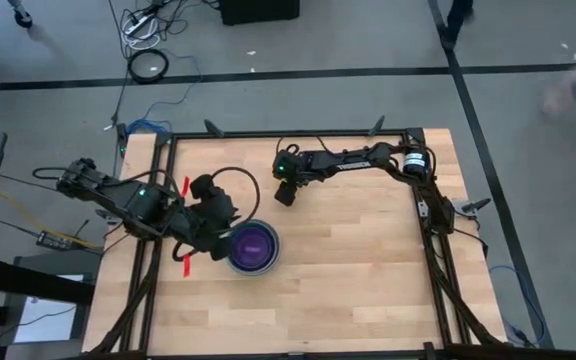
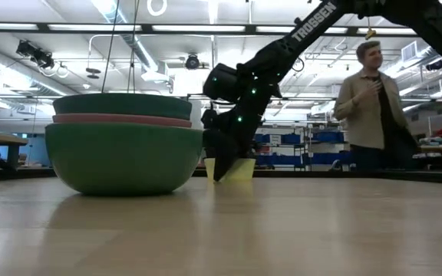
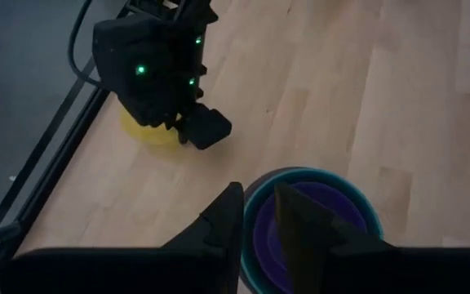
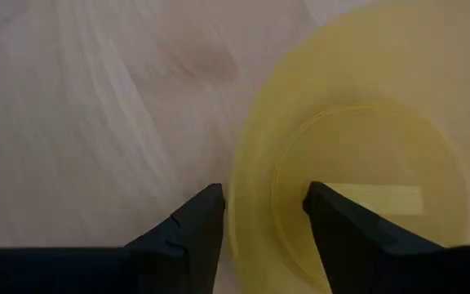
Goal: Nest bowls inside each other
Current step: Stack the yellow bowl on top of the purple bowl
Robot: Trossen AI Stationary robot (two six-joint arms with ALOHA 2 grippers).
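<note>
A stack of nested bowls [image 1: 253,248] stands left of the table's middle. From the side its outer bowl [image 2: 121,157] is green, with pink and teal rims above it, and from above the inside [image 3: 317,229] is purple. My left gripper [image 3: 259,208] hangs over the stack's left rim with a narrow gap between its fingers and nothing in it. A small yellow bowl [image 4: 365,163] sits upright on the wood farther back. My right gripper [image 4: 263,208] is low over it and open, with one finger outside the rim and one inside. My right gripper comes at the yellow bowl slanting down from the far right. Its fingers stand astride the bowl's near rim [image 4: 247,204], one finger [image 4: 194,233] outside and the other inside. I cannot tell whether either finger touches the rim. The bowl rests on the table.
Bare wood [image 1: 368,280] fills the table's right and near parts. Two red tape marks [image 1: 185,187] lie by the left rail. A person [image 2: 371,100] stands beyond the far edge.
</note>
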